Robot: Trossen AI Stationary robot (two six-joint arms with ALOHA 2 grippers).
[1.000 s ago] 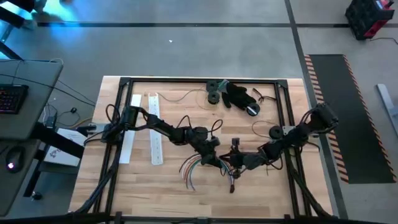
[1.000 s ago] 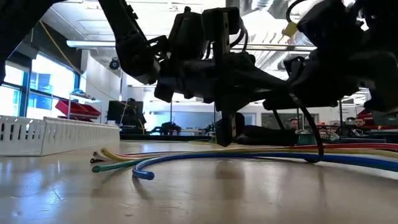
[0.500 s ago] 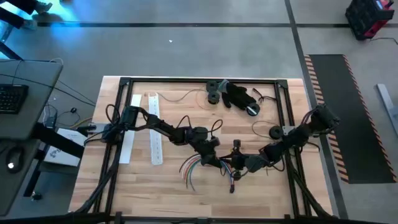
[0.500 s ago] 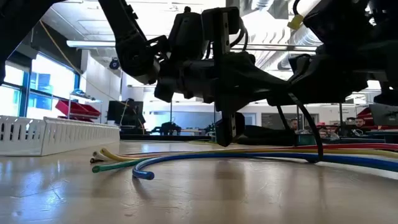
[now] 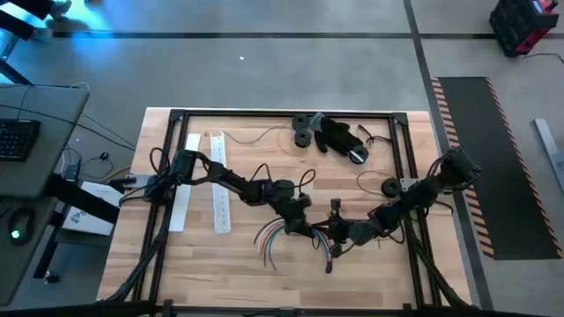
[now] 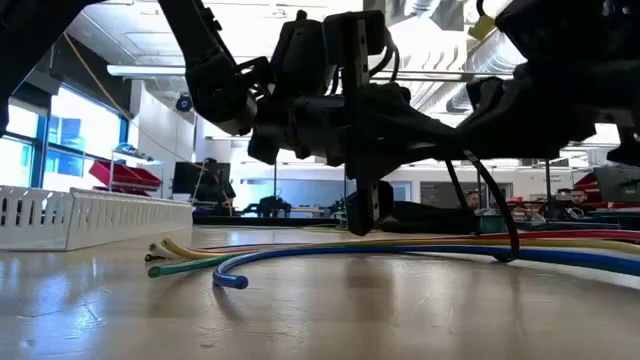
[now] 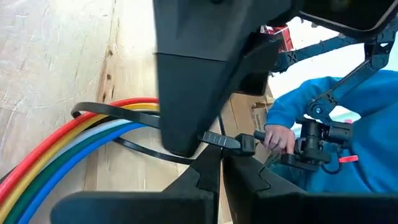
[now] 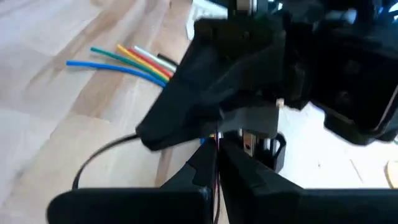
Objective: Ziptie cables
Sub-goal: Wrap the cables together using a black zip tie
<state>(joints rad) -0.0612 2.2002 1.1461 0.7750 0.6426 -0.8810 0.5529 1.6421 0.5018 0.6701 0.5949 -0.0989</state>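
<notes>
1. The wooden tabletop [image 5: 220, 273] fills the middle of my overhead frame.
2. Both arms meet just below frame centre: my left tool [image 5: 310, 228] beside my right tool [image 5: 337, 234].
3. The cables [image 5: 269, 238] fan out lower-centre, just left of the tools; they lie flat in the low view's middle.
4. A black zip tie [image 7: 146, 152] loops around the cables, its tail pinched in the closed left tool.
5. The right tool looks closed; I cannot tell on what
</notes>
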